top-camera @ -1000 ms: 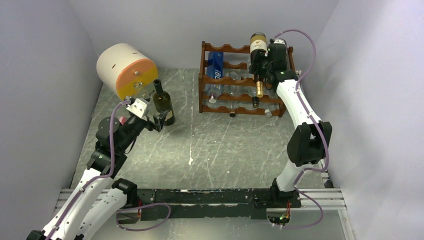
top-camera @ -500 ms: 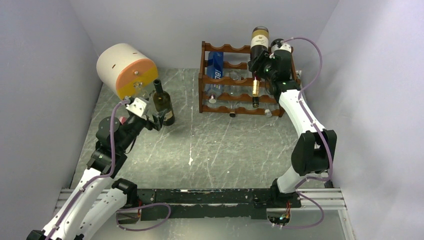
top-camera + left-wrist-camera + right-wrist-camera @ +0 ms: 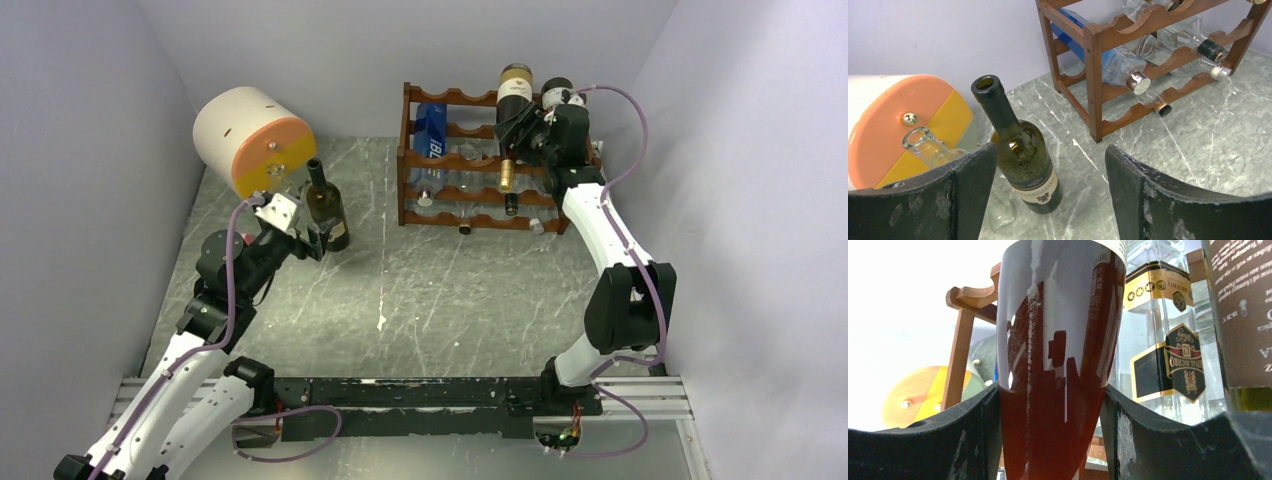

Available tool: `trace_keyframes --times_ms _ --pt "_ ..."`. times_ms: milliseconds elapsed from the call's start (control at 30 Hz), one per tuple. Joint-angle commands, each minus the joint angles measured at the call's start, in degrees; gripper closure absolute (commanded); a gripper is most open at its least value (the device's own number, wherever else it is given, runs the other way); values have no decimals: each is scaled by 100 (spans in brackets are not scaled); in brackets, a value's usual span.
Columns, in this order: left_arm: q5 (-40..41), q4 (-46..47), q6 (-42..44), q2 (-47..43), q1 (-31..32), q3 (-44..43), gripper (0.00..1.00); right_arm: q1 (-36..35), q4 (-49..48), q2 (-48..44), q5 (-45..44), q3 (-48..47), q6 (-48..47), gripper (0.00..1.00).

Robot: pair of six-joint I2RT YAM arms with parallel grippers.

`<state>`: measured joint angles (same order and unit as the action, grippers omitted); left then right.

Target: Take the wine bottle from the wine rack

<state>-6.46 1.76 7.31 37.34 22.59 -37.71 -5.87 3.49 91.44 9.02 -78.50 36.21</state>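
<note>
Wine rack (image 3: 1094, 80): one. Bottles lying in it, five made out: one blue bottle (image 3: 430, 130), one gold-necked wine bottle (image 3: 515, 95), three clear bottles (image 3: 1154, 100); full tally unclear.

Upright on worktop (image 3: 450, 300): one green wine bottle (image 3: 1024, 155), one open clear bottle (image 3: 923, 142).

White drum (image 3: 250, 135): one.

Tools, two: left tool (image 3: 1048, 155), right tool (image 3: 1050, 405).

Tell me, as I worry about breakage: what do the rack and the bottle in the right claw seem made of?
The rack: likely wood, reddish-brown with a smooth stained finish; cut rails and posts. The bottle in the right claw: likely glass, glossy and see-through reddish-brown, under a white label.
</note>
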Motion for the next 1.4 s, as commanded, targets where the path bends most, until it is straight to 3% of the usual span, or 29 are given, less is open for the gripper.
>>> trace_keyframes --times_ms 0,467,933,1367 --pt "17 9 25 -16 -29 -117 18 92 -807 -170 459 37 227 100" --pt "-20 22 7 -45 -31 -96 18 372 -2242 -191 1240 674 955 100" --pt "-94 39 -10 -37 -26 -69 11 497 -2271 -48 1647 285 1465 100" --pt "-158 50 -23 24 -27 -74 11 525 -2579 -79 1752 151 1971 100"
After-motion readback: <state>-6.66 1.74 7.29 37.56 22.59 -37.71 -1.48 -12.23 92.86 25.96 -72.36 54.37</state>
